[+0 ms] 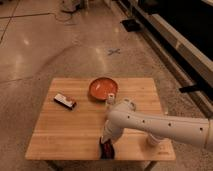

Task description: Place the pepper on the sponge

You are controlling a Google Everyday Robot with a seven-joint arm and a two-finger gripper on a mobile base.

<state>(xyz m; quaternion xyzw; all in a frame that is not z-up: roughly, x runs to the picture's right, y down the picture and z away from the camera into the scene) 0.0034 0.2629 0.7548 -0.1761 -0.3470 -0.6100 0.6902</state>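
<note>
The gripper [106, 149] was seen low over the front edge of the wooden table [60, 132], well apart from the orange-red bowl [103, 88] and almost straight toward the camera from it. The white arm [150, 125] was bent in past the near right of the bowl. A dark-red sliver, taken to be the pepper [105, 147], was seen between the gripper's dark tips, and the fingers were judged to be spread around it rather than pinched, though the view there was dim. The pepper was thus placed on the near side of the bowl, at the table's front edge, between the open fingers and not held by them. Its long axis could not be settled, since only a short red patch was shown; it appeared to run more up and down than across. The sponge could not be made out with certainty anywhere on the table, and it could not be judged whether it was hidden beneath the gripper and the pepper. The relation on which a release would turn, namely whether the sponge lay directly under the pepper, was therefore left unsettled. A black-and-white block [65, 101], which could not be identified for certain, was seen lying flat to the left of the bowl, well clear of the gripper
</note>
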